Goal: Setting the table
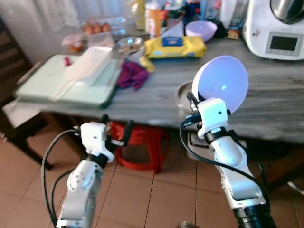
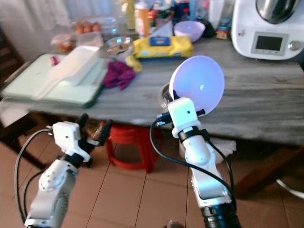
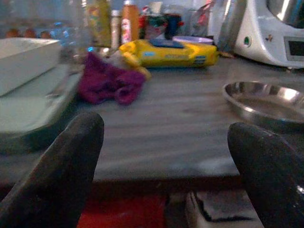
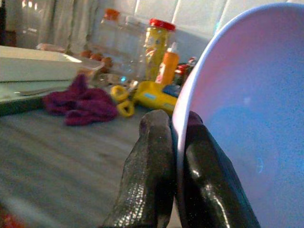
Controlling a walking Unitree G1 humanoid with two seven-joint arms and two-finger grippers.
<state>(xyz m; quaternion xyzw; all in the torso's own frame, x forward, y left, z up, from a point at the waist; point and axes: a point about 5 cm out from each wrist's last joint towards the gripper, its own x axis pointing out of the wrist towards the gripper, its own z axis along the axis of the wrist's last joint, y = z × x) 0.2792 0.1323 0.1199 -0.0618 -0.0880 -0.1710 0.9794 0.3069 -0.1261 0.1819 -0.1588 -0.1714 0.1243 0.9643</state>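
The right pincer (image 1: 194,105), clamped on the rim of the pale bowl (image 1: 222,84) held upright over the bench (image 1: 266,102) edge, suits this light, stiff, probably slippery thing, while the left pincer (image 1: 118,129) gapes empty at eight o'clock.

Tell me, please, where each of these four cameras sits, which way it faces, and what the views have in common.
Left eye view: on the head, looking forward and down at the grey table; both silver arms show, the right gripper holding a lilac bowl.
Right eye view: beside it, same scene; the left gripper hangs open below the table edge.
Left wrist view: along its spread fingers, level with the tabletop, toward a steel dish.
Right wrist view: along its fingers pinching the bowl's rim.
Shared: magenta cloth and yellow packet.
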